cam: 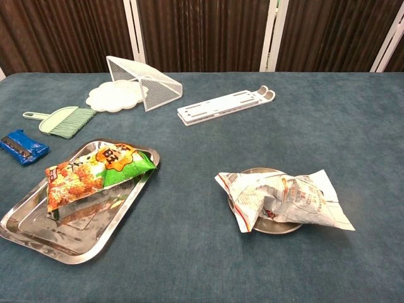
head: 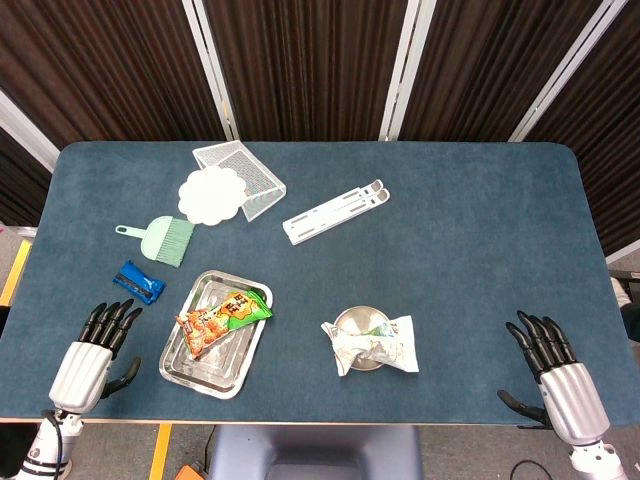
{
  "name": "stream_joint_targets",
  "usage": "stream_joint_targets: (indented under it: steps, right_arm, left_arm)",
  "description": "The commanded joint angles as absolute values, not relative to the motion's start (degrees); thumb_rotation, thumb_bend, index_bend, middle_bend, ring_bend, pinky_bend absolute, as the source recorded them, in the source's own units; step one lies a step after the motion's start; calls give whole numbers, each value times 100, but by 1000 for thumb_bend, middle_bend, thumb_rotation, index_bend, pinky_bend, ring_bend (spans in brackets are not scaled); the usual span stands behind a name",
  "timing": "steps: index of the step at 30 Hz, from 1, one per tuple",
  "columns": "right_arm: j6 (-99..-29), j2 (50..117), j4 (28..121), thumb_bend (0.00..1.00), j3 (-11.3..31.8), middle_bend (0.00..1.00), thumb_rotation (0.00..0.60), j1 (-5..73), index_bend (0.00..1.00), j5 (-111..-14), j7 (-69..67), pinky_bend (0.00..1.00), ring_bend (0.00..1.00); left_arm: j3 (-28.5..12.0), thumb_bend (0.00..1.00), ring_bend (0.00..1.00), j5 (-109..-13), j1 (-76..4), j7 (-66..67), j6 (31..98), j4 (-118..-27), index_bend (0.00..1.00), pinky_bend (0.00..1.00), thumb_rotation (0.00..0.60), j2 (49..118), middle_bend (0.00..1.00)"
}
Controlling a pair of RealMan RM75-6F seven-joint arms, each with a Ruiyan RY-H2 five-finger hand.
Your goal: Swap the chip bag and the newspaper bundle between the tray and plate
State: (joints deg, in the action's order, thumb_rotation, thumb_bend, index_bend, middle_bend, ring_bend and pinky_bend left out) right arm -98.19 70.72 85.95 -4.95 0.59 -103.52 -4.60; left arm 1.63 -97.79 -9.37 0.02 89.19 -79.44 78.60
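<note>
Both hands, left hand (head: 95, 350) and right hand (head: 556, 380), hover empty, fingers spread, over blue table (head: 480, 240).

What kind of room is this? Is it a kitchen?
Probably not a kitchen; more likely a robot test room. A blue felt-like table stands before dark curtains, with two robot hands, left hand and right hand, held above its near edge beside laid-out practice items.

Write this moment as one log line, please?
left hand: open, moving | right hand: open, idle | chip bag: on tray | newspaper bundle: on plate | swap: not started
</note>
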Motion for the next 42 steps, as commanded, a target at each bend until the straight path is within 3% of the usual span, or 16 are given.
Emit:
stream_joint_targets:
  steps: [1, 7, 17, 28, 30, 32, 34, 37, 39, 42]
  right_arm:
    - [-9773, 7056, 8622, 161, -491, 0, 600, 63, 0, -10333, -425, 0, 0]
    - [-9727, 7077, 8633, 161, -440, 0, 600, 69, 0, -10298, -407, 0, 0]
    - [-9630, 7021, 8676, 161, -456, 0, 600, 92, 0, -10325, -474, 0, 0]
    - [-9499, 6934, 8723, 161, -433, 0, 600, 137, 0, -10243, -667, 0, 0]
    - [-9520, 6929, 8722, 162, -408, 0, 600, 131, 0, -10218, -684, 0, 0]
    - [-9521, 6922, 8723, 162, -390, 0, 600, 128, 0, -10189, -711, 0, 0]
    - [-9511, 6914, 8724, 162, -380, 0, 600, 128, 0, -10170, -723, 0, 0]
    - [-9504, 6900, 8734, 161, -377, 0, 600, 128, 0, -10168, -731, 0, 0]
    - [-9507, 6884, 8737, 161, -373, 0, 600, 126, 0, -10164, -752, 0, 0]
    - [-9432, 6823, 8748, 162, -401, 0, 600, 146, 0, -10158, -800, 0, 0]
  left_arm:
    - [189, 402, 0, -9751, -988, -108, 8786, -7854, 0, 15, 600, 7994, 0]
    - [209, 394, 0, -9819, -1423, -1031, 8207, -7818, 0, 15, 600, 8274, 0]
    - [-283, 380, 0, -9395, -2427, -1151, 6877, -7610, 0, 14, 600, 9042, 0]
    - [-521, 370, 0, -8428, -2827, 50, 5908, -7377, 0, 22, 600, 9337, 0]
    - [-525, 368, 0, -8289, -2854, 251, 5800, -7391, 0, 68, 600, 9335, 0]
    - [-552, 368, 9, -8201, -2879, 377, 5790, -7388, 0, 182, 600, 9380, 1]
    - [-574, 371, 90, -8150, -2923, 371, 5759, -7332, 8, 305, 600, 9436, 54]
    - [-630, 400, 282, -8112, -3002, 175, 5705, -7229, 125, 483, 600, 9492, 224]
    - [-662, 453, 407, -8134, -3059, 72, 5730, -7058, 242, 615, 600, 9567, 355]
    - [-691, 575, 499, -8176, -3149, 12, 5757, -6801, 308, 706, 600, 9670, 433]
